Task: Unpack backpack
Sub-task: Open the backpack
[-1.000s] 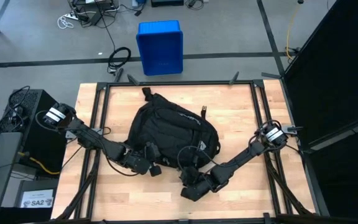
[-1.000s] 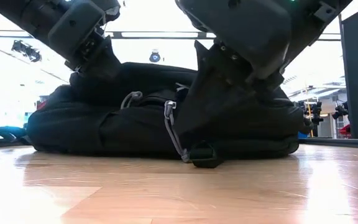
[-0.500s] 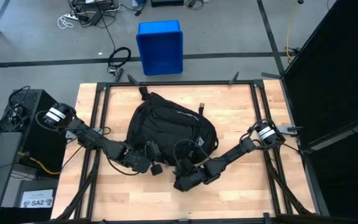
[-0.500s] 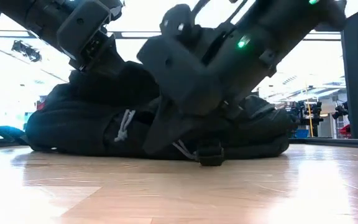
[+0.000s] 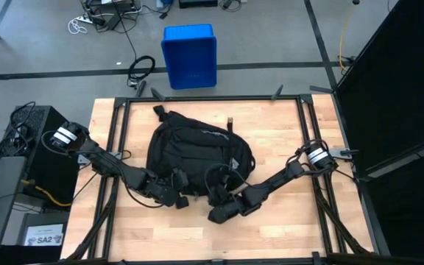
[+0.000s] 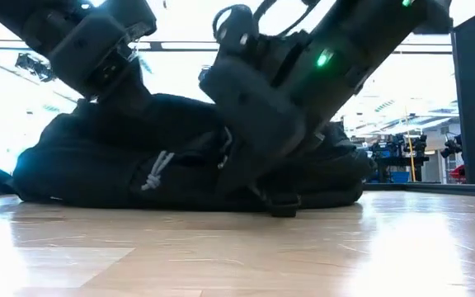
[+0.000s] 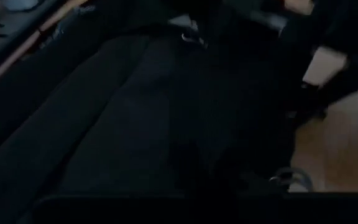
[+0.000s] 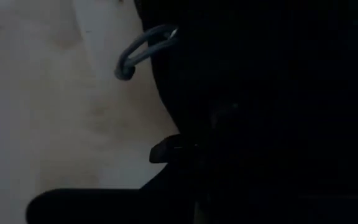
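The black backpack [image 5: 197, 147] lies flat on the middle of the wooden table, its strap end toward the far edge. My left gripper [image 5: 174, 193] is shut at the bag's near-left part, and in the low view its tips [image 6: 126, 95] sink into the fabric. My right gripper [image 5: 216, 197] is shut at the bag's near side [image 6: 237, 161], to the right of a grey zipper pull [image 6: 157, 169]. A grey cord loop [image 8: 140, 53] shows close ahead of it in the right wrist view. My left gripper comes slanting down from the table's near-left side onto the fabric on top of the backpack's near-left part [image 6: 138, 111]. The gripper's own body hides which fold or piece it has. The bag rests on the table. My right gripper comes slanting down from the near right at the backpack's near side wall [image 6: 258, 177]. The gripper's body and the dark fabric hide the place of contact, so the part cannot be told. The bag stays on the table.
A blue crate [image 5: 190, 55] stands on the floor beyond the far edge. Black frame rails [image 5: 118, 147] run along the table's left and right sides. Bare wood [image 5: 285, 228] lies near the front right. A computer tower [image 5: 39, 143] stands left of the table.
My right gripper has gone toward the table's left edge along the backpack's near side. The backpack has swung about its near end: the strap end has moved toward the left edge, while the near end stayed by the grippers.
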